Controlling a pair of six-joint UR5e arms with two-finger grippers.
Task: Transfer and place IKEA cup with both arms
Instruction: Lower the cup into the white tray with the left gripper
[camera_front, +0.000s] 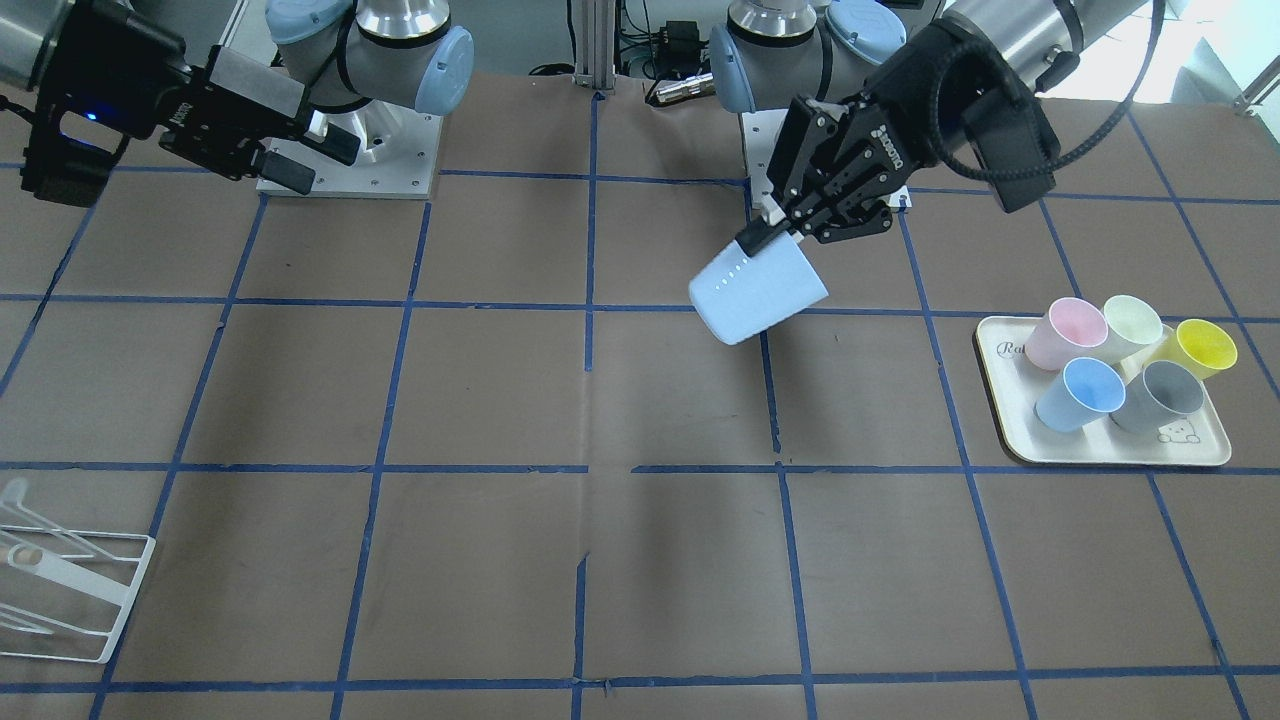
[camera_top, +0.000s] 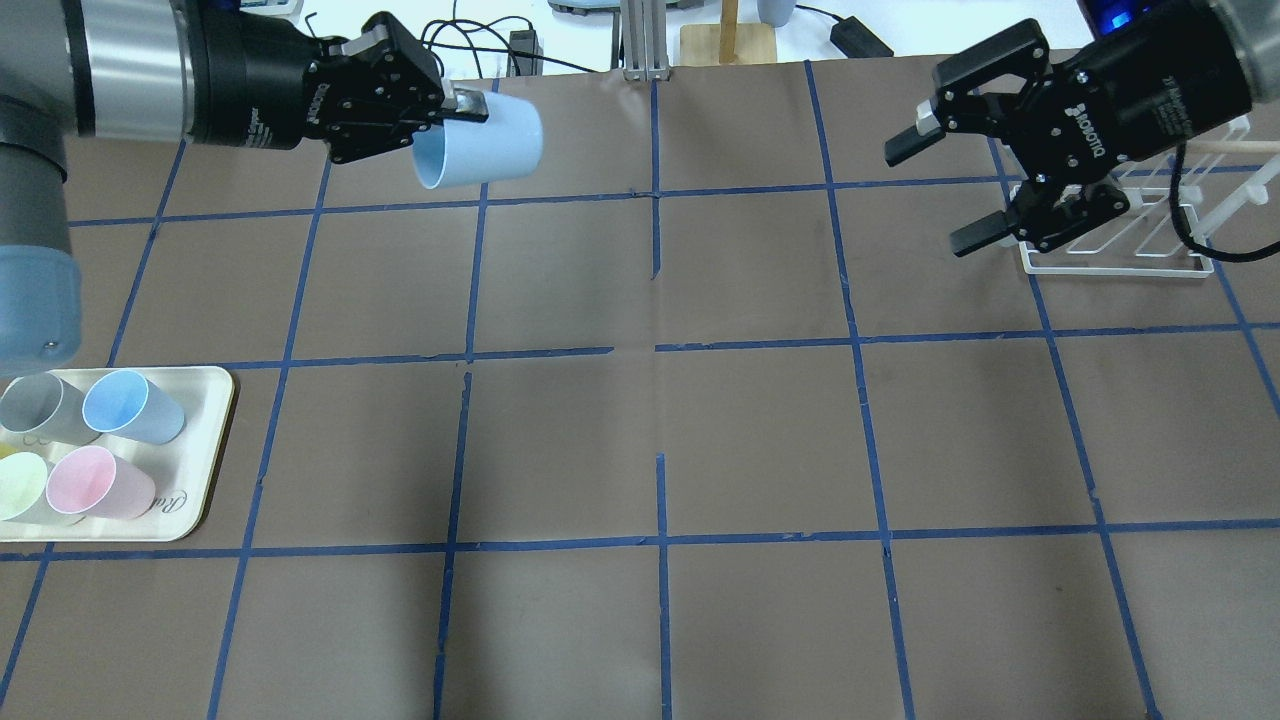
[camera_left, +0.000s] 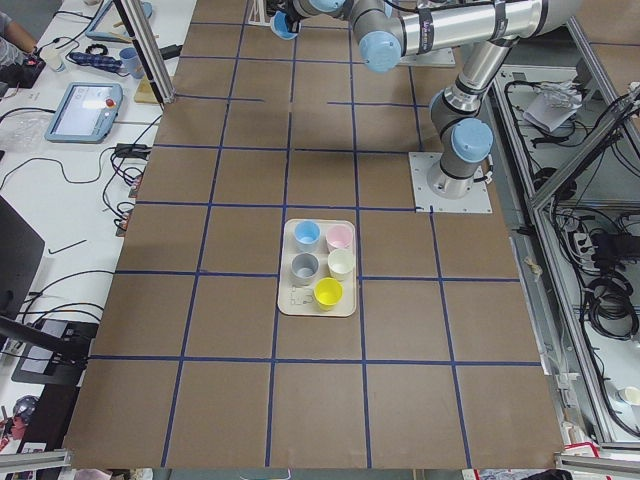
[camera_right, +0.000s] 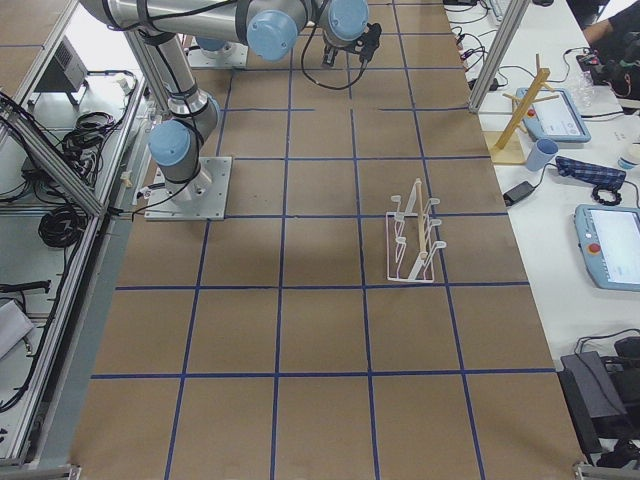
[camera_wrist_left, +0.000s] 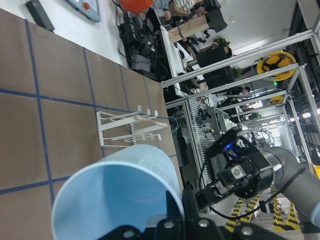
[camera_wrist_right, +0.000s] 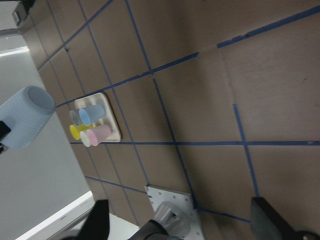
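Note:
The IKEA cup (camera_front: 757, 295) is a pale light-blue tumbler, held in the air on its side above the table's middle back. My left gripper (camera_front: 770, 232) is shut on its rim, one finger inside and one outside. In the overhead view the cup (camera_top: 480, 140) hangs from the left gripper (camera_top: 462, 103) with its mouth turned down and left. The left wrist view shows the cup's open mouth (camera_wrist_left: 115, 195) close up. My right gripper (camera_top: 932, 197) is open and empty, raised over the far side. It also shows in the front-facing view (camera_front: 318, 162).
A cream tray (camera_front: 1010, 440) on the robot's left side holds another blue cup (camera_front: 1080, 393), a pink cup (camera_front: 1065, 333), a pale green cup (camera_front: 1130, 325), a yellow cup (camera_front: 1205, 347) and a grey cup (camera_front: 1160, 395). A white wire rack (camera_top: 1120, 240) stands on the robot's right side.

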